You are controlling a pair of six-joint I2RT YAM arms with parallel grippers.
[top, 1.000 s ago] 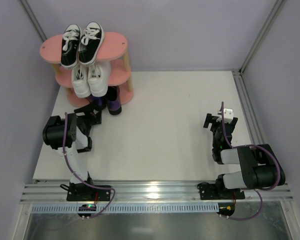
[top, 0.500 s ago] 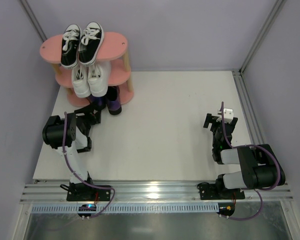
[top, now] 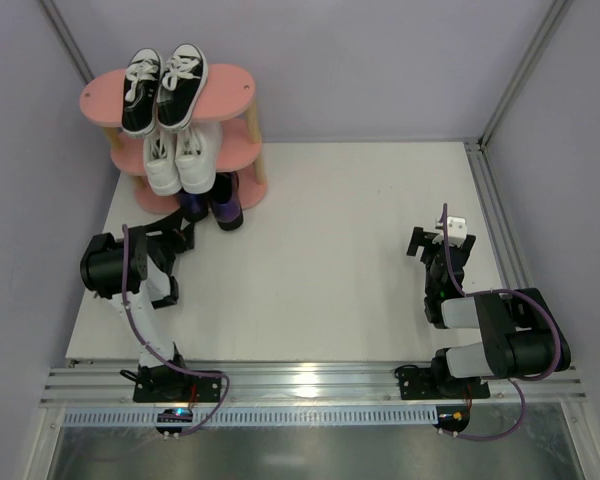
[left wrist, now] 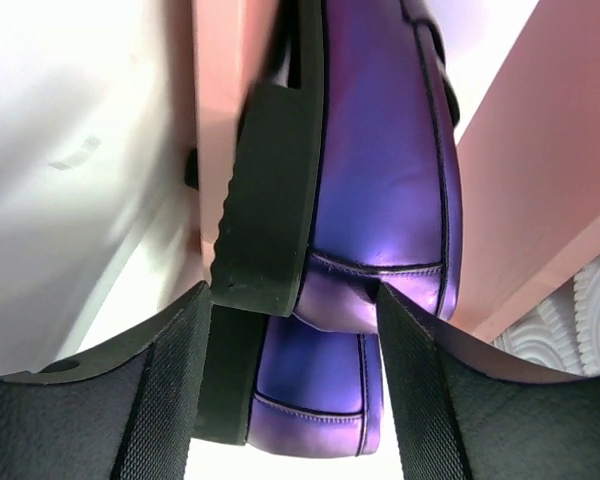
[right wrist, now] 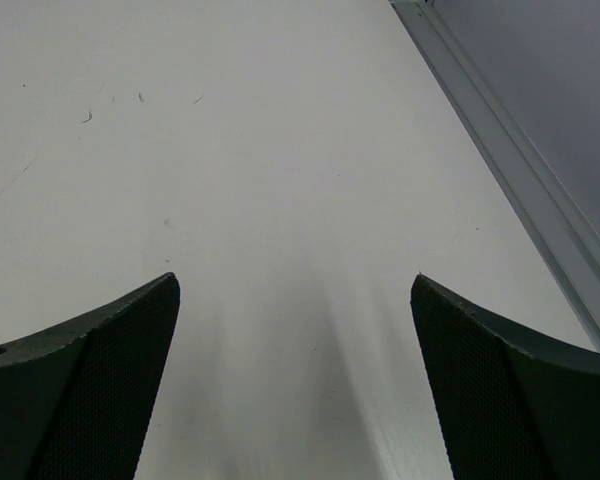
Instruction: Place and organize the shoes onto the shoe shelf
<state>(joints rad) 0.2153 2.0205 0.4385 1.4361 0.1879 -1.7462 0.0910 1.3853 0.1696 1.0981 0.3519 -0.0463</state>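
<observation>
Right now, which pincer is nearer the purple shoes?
Left. The left pincer sits just short of the purple shoes; the right pincer is far off across the table.

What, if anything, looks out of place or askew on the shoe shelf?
The dark purple glossy shoes on the bottom tier of the shoe shelf jut out well past its front edge. Nothing looks spilled or damaged.

You'll see the purple shoes (left wrist: 380, 170) shine glossy (like patent leather), their black soles (left wrist: 270, 190) matt and ridged; the pink shelf (left wrist: 540, 180) looks smooth, the table (right wrist: 280, 150) matt white.
</observation>
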